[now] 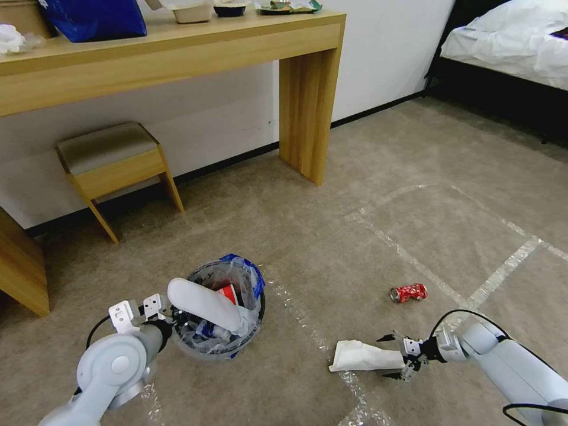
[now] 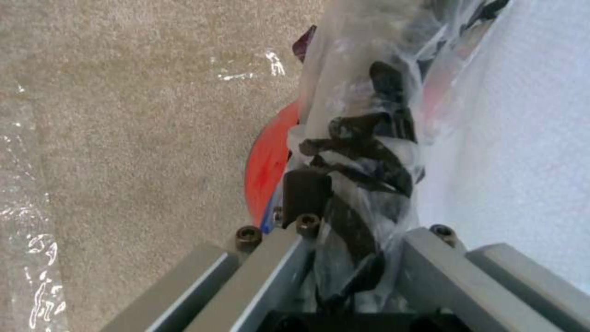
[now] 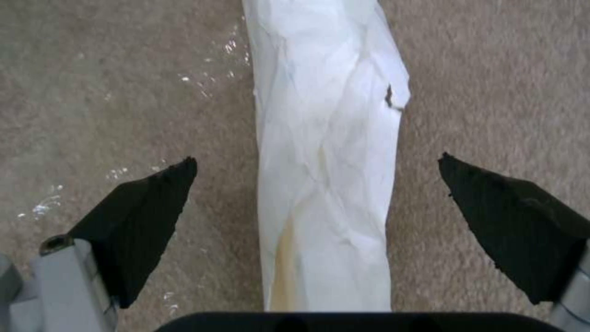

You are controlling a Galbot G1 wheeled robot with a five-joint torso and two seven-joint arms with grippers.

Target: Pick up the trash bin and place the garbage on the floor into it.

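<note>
Right gripper, spread wide and low over the floor, straddling the near end of a crumpled white wrapper; in the right wrist view, black fingertips apart on either side of the wrapper, neither touching it. For a clean pick, probably best lowered until the tips brush the carpet, then closed across the narrow width, square to its length, so the thin paper bunches instead of slipping out. Right arm reaching forward and inward, wrist angled halfway down. Left gripper clamped on the bagged rim of the trash bin, slipper and carton inside, forearm bent up beside it. Red can on the floor beyond the wrapper, near a tape line.
</note>
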